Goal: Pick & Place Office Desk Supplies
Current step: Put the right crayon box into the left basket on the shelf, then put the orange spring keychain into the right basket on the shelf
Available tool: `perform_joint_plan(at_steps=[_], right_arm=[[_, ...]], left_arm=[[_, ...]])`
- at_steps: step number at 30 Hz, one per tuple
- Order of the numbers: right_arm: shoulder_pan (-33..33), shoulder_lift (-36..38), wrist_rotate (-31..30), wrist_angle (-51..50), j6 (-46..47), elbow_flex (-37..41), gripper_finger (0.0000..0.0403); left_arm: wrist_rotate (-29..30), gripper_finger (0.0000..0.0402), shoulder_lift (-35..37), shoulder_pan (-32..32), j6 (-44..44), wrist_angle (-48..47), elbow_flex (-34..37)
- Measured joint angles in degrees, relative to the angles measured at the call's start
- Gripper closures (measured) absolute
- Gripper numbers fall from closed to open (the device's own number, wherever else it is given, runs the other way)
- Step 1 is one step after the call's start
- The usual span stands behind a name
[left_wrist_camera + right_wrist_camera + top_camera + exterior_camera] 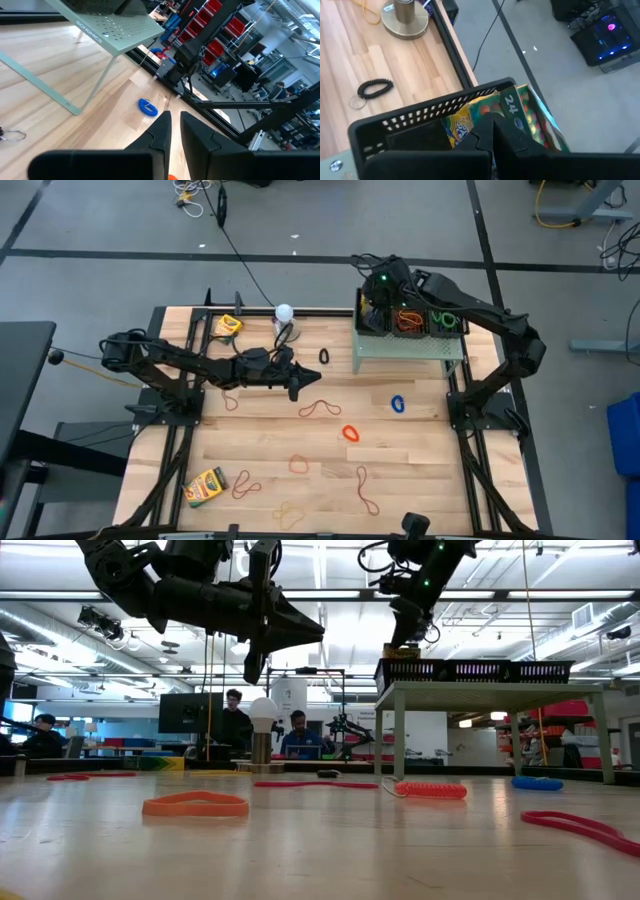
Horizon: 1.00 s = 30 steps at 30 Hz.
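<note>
My right gripper is shut and points down into the leftmost of three black mesh baskets on the pale green riser. A yellow-and-green crayon box stands tilted in that basket, its top above the rim. The middle basket holds orange and red rubber bands. My left gripper hangs above mid-table, pointing toward the right edge, a narrow gap between its fingers and nothing in it. Two more crayon boxes lie on the table. My right gripper has its shut fingertips right at the crayon box's near face, coming from above on a slant. I cannot tell whether they touch it. The box leans on the basket's far wall with its lower part inside.
Rubber bands lie scattered on the wood: blue, orange, red, a black coil, and more toward the near edge. A white ball on a metal base stands at the far edge. People sit behind the table.
</note>
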<state>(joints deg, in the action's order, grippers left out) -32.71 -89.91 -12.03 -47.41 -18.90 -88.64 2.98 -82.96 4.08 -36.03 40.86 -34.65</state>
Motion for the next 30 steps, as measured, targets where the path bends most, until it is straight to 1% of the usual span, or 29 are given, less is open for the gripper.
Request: perform_joint_plan(at_steps=[13,22,25,28,30], right_arm=[[0.0,0.3,0.0,2.8,0.1,0.1,0.0379],[0.0,1.9,-1.3,3.2,0.0,0.1,0.0378],[0.4,3.4,-1.4,2.9,0.1,0.2,0.0378],[2.3,6.8,-1.2,1.4,2.1,0.2,0.0378],[3.7,9.2,1.6,0.3,6.3,0.5,0.0380]], left_arm=[[0.0,0.0357,0.0,0.0,-0.1,0.0,0.0],[0.0,0.0357,0.0,0.0,0.7,-0.2,0.0],[-0.2,0.0357,0.0,0.1,0.7,-0.2,0.0],[-0.5,0.0357,0.0,0.1,1.5,0.9,0.1],[-0.5,0.0357,0.0,0.4,1.3,0.9,0.0]])
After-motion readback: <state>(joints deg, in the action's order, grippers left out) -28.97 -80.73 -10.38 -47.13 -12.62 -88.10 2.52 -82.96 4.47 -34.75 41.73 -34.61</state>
